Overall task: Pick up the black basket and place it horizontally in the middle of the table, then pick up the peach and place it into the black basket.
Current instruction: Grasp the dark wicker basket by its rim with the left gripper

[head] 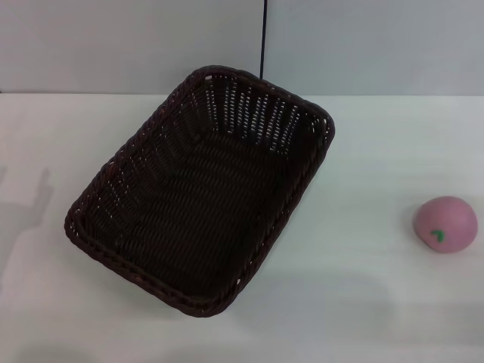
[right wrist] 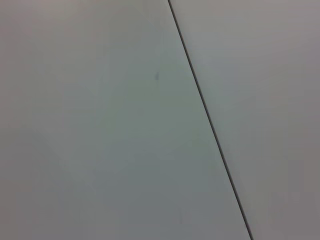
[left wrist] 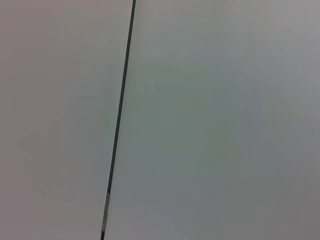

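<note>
Neither gripper shows in any view; both wrist cameras see only a pale wall panel [left wrist: 210, 120] crossed by a thin dark seam [left wrist: 119, 120], so whether either is released or clenched cannot be told. The black basket [head: 198, 268] sits empty and askew on the table [head: 363, 257]. The peach [head: 445, 224] lies well apart from the basket, to its right.

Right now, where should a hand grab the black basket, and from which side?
Likely the braided rim of the black basket, pinched from above on a long side. It lies diagonally on the table, empty and open-topped; the walls slope, so the rim gives the firmest edge.
</note>
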### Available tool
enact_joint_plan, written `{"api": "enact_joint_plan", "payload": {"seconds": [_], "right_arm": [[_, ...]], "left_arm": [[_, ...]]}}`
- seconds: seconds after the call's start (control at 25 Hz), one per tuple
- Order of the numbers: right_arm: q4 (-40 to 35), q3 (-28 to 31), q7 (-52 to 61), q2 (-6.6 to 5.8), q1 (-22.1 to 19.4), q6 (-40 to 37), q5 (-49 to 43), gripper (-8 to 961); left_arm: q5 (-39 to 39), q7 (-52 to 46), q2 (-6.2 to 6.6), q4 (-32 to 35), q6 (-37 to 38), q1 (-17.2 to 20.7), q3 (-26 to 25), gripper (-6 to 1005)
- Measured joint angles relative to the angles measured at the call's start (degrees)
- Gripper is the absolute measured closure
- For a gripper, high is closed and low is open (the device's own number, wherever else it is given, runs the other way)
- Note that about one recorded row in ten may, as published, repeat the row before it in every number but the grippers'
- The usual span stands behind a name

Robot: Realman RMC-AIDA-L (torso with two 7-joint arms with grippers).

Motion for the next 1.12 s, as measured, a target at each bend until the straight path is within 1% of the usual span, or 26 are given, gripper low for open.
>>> {"api": "enact_joint_plan", "payload": {"seconds": [0.08, 0.28, 0.36, 0.48, 0.52, 0.56, 0.6, 0.64, 0.68, 0.72, 0.76, 0.8, 0.84, 0.88, 0.92, 0.96, 1.0, 1.04, 1.08, 1.12], "right_arm": [[0.0, 0.0, 0.0, 0.01, 0.2, 0.3, -0.1, 281], [0.1, -0.5, 0.2, -0.04, 1.1, 0.4, -0.3, 281], [0.1, -0.6, 0.4, -0.04, 1.2, 0.2, -0.3, 281], [0.1, -0.6, 1.7, -0.06, 0.9, -0.4, -0.3, 280], [0.0, -0.6, 2.1, -0.06, 0.7, -0.5, -0.4, 280], [0.0, -0.6, 2.4, -0.07, 0.5, -0.5, -0.4, 280], [0.0, -0.4, 2.7, -0.07, -0.1, -0.7, -0.4, 280], [0.0, -0.4, 2.7, -0.07, -0.1, -0.7, -0.4, 280], [0.0, -0.2, 3.0, -0.09, -0.5, -1.4, -0.4, 280], [-0.1, -0.2, 3.2, -0.11, -0.8, -1.9, -0.4, 280], [-0.1, -0.2, 3.2, -0.11, -0.8, -1.9, -0.4, 280], [-0.2, -0.1, 3.3, -0.14, -1.3, -2.8, -0.3, 280], [-0.2, -0.1, 3.3, -0.14, -1.3, -2.8, -0.3, 280], [-0.2, -0.1, 3.4, -0.15, -1.7, -3.7, -0.2, 280], [-0.2, -0.1, 3.4, -0.16, -1.9, -4.0, -0.1, 280], [-0.2, 0.0, 3.4, -0.16, -2.2, -4.3, -0.1, 280], [-0.2, 0.0, 3.4, -0.16, -2.2, -4.3, -0.1, 280], [-0.2, 0.0, 3.4, -0.17, -2.5, -4.4, -0.1, 280], [-0.2, 0.0, 3.4, -0.17, -2.5, -4.4, -0.1, 280], [-0.2, 0.0, 3.4, -0.17, -2.6, -4.4, 0.0, 281]], "left_arm": [[-0.1, 0.0, -0.09, -0.5, -0.4, -0.4, -0.1, 225], [-0.3, -1.0, 0.0, -1.2, 0.0, 0.0, -0.2, 329], [-0.3, -1.5, 0.08, -1.0, 0.1, 0.1, -0.2, 350], [0.0, -5.3, 0.38, 1.2, 0.1, 0.5, 1.0, 381], [0.1, -7.9, 0.51, 3.2, 0.0, 0.8, 2.2, 392], [0.5, -10.4, 0.67, 5.4, -0.1, 1.3, 3.8, 372], [1.2, -15.5, 0.98, 10.2, -0.3, 2.4, 7.0, 351], [1.2, -15.5, 0.98, 10.2, -0.3, 2.4, 7.0, 331], [3.4, -25.4, 1.77, 18.8, -0.8, 4.1, 10.5, 311], [3.4, -25.4, 1.77, 18.8, -0.8, 4.1, 10.5, 290], [4.8, -30.2, 2.21, 22.5, -0.9, 4.5, 11.2, 270], [10.5, -41.1, 3.1, 32.9, -1.5, 5.3, 11.6, 262], [10.5, -41.1, 3.1, 32.9, -1.5, 5.3, 11.6, 254], [17.7, -51.3, 3.6, 43.0, -2.5, 5.4, 11.5, 246], [21.5, -56.2, 3.79, 47.6, -2.9, 5.2, 11.4, 238], [29.2, -66.9, 3.87, 57.0, -3.3, 4.0, 11.2, 231], [29.2, -66.9, 3.87, 57.0, -3.3, 4.0, 11.2, 223], [34.9, -75.3, 3.8, 64.1, -2.5, 2.2, 11.0, 215], [34.9, -75.3, 3.8, 64.1, -2.5, 2.2, 11.0, 207], [37.3, -78.7, 3.67, 66.7, -1.9, 1.3, 11.0, 199]]}}
